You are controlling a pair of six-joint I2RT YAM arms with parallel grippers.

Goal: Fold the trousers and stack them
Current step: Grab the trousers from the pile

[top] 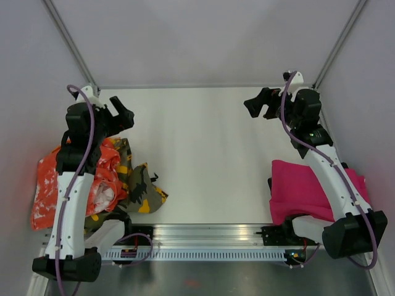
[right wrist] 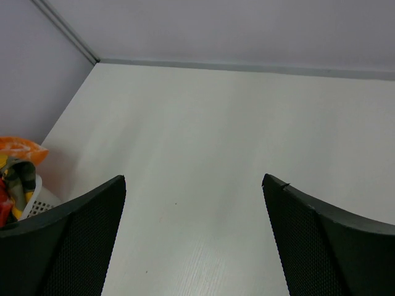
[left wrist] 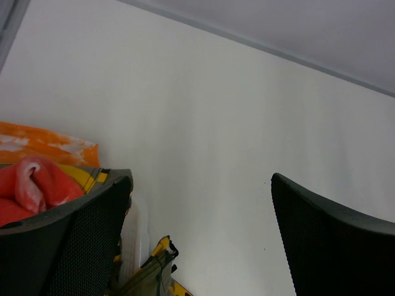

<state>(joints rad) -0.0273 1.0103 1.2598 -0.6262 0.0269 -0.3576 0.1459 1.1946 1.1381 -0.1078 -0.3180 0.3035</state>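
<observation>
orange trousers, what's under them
Camo trousers show from beneath the orange trousers at their right and near edges. How far they run underneath, and whether anything else lies there, is covered by the orange cloth and the left arm.

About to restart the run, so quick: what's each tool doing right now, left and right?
Left tool: open, holding nothing.
Right tool: open, holding nothing.

Orange-red trousers (top: 46, 185) and camouflage trousers (top: 143, 188) lie crumpled together at near left; magenta trousers (top: 299, 188) lie flat at near right.
</observation>
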